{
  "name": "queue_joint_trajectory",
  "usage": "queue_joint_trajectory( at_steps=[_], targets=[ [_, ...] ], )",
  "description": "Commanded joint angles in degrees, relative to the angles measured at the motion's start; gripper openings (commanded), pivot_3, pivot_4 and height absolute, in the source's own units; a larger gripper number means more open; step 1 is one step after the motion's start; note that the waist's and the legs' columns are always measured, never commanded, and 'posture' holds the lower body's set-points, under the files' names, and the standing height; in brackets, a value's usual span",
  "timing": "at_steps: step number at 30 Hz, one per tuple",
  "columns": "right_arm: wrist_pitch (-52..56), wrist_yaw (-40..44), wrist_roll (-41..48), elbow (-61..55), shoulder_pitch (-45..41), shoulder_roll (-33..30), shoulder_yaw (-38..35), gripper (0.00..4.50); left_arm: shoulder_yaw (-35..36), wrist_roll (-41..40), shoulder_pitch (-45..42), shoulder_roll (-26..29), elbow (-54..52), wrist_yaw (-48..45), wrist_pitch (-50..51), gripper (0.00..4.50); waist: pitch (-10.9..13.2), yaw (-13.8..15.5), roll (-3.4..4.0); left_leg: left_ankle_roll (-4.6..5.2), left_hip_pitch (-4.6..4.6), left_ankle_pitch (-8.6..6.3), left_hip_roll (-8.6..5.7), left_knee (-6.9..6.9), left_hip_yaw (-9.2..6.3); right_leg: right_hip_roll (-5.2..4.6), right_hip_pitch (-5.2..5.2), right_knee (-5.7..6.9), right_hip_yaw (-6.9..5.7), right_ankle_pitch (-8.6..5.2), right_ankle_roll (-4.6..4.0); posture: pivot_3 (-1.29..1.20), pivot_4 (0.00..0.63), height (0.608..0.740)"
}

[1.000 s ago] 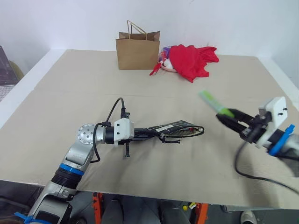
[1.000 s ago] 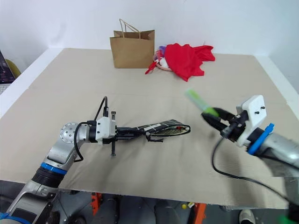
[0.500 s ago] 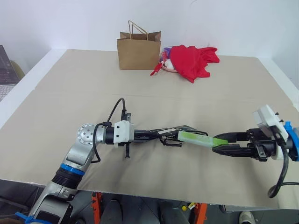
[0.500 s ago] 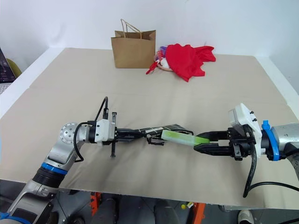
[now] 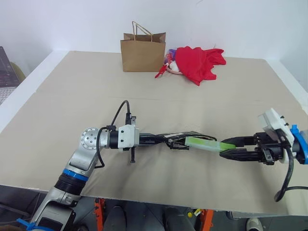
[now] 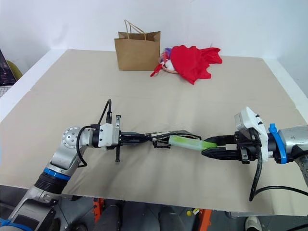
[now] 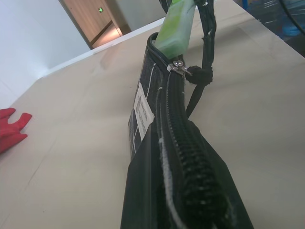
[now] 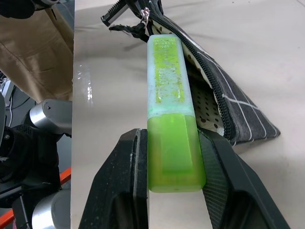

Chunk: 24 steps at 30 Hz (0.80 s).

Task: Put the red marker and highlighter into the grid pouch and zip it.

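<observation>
My left gripper is shut on one end of the grid pouch and holds it level just above the table, its open mouth facing right. The pouch's zipper and white label show in the left wrist view. My right gripper is shut on the light-green highlighter, gripping its bright green end. The paler barrel end lies in the pouch's open mouth, by the zipper pull. The red marker is out of view.
A brown paper bag stands at the back of the table, with a red cloth heap next to it on the right. A laptop sits off the table's left edge. The table's front edge runs beneath the left arm.
My right gripper swung down and to the left, turning the highlighter from pointing up and away to level, barrel end at the pouch mouth. The left gripper kept the pouch in place.
</observation>
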Motion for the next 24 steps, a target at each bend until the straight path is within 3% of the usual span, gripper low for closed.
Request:
queue_joint_trajectory(
  at_steps=[1, 13, 14, 15, 16, 18, 19, 20, 22, 24],
  targets=[
    [2.4, -0.5, 0.9, 0.1, -3.5, -0.3, 2.4, 1.11, -0.2, -0.3, -0.5, -0.4, -2.5, 0.5, -1.2, 0.00, 0.0, 0.0, 0.01, 0.00, 0.00, 0.00, 0.00, 0.00, 0.00, 0.00, 0.00, 0.00, 0.00, 0.00, 0.00, 0.00, 0.150, 0.740],
    [11.6, -4.8, 1.1, 2.8, -14.9, 3.8, 11.6, 1.11, -0.9, -0.4, -0.6, -1.3, -2.0, 0.6, -1.3, 0.00, 0.0, 0.1, 0.02, 0.00, -0.02, 0.00, -0.01, 0.05, 0.00, -0.02, 0.00, 0.02, 0.00, 0.01, -0.01, 0.00, 0.150, 0.740],
    [12.0, -4.9, 1.3, 2.8, -15.6, 4.1, 12.1, 1.91, -0.9, -0.4, -0.6, -1.3, -2.0, 0.7, -1.3, 0.00, 0.0, 0.1, 0.02, 0.00, -0.03, 0.00, -0.01, 0.05, 0.00, -0.02, 0.00, 0.02, 0.00, 0.01, -0.01, 0.00, 0.150, 0.740],
    [11.6, -4.8, 0.8, 2.5, -15.8, 4.1, 12.6, 1.91, -0.9, -0.4, -0.5, -1.3, -2.1, 0.7, -1.2, 0.00, 0.0, 0.1, 0.02, 0.00, -0.02, 0.00, -0.01, 0.05, 0.00, -0.02, 0.00, 0.02, 0.00, 0.01, -0.02, 0.00, 0.150, 0.740],
    [11.4, -4.8, 0.5, 2.2, -15.8, 4.2, 12.9, 2.45, -0.9, -0.4, -0.4, -1.4, -2.1, 0.8, -1.1, 0.00, 0.0, 0.0, 0.02, 0.00, -0.02, 0.00, -0.01, 0.03, 0.00, -0.01, -0.01, 0.02, 0.00, 0.01, -0.02, 0.00, 0.150, 0.740],
    [9.0, -5.0, -0.5, 1.1, -15.4, 4.7, 12.8, 3.15, -0.7, -0.5, -0.2, -1.3, -2.3, 1.1, -0.7, 0.00, 0.0, 0.1, 0.02, 0.00, -0.02, 0.00, -0.01, 0.03, 0.00, -0.01, -0.01, 0.02, 0.00, 0.01, -0.02, 0.00, 0.150, 0.740],
    [7.7, -5.1, -0.8, 0.3, -15.1, 5.0, 12.5, 3.26, -0.6, -0.5, 0.0, -1.3, -2.4, 1.3, -0.5, 0.00, 0.0, 0.1, 0.02, 0.00, -0.03, 0.00, -0.01, 0.03, 0.00, -0.01, -0.01, 0.02, 0.00, 0.01, -0.02, 0.00, 0.150, 0.740],
    [6.8, -5.4, -0.7, -0.7, -14.6, 5.4, 11.9, 3.77, -0.4, -0.6, 0.2, -1.2, -2.4, 1.5, -0.2, 0.00, 0.0, 0.1, 0.02, 0.01, -0.03, 0.00, -0.01, 0.03, 0.00, -0.01, -0.02, 0.02, 0.00, 0.01, -0.02, 0.00, 0.150, 0.740],
    [5.0, -5.7, -0.5, -3.0, -12.9, 5.8, 10.5, 4.29, 0.1, -0.6, 0.4, -0.9, -2.0, 1.9, 0.1, 0.00, 0.0, 0.1, 0.02, 0.01, -0.02, -0.01, -0.01, 0.03, 0.00, -0.01, -0.02, 0.02, 0.00, 0.01, -0.02, 0.00, 0.150, 0.740],
    [2.6, -6.0, -0.8, -4.9, -10.5, 6.1, 9.1, 4.43, 0.6, -0.8, 0.2, -0.5, -1.5, 2.2, 0.3, 0.00, 0.0, 0.1, 0.02, 0.01, -0.04, -0.01, -0.01, 0.01, 0.00, -0.01, -0.01, 0.02, 0.00, 0.01, -0.01, 0.00, 0.150, 0.740]
  ],
)
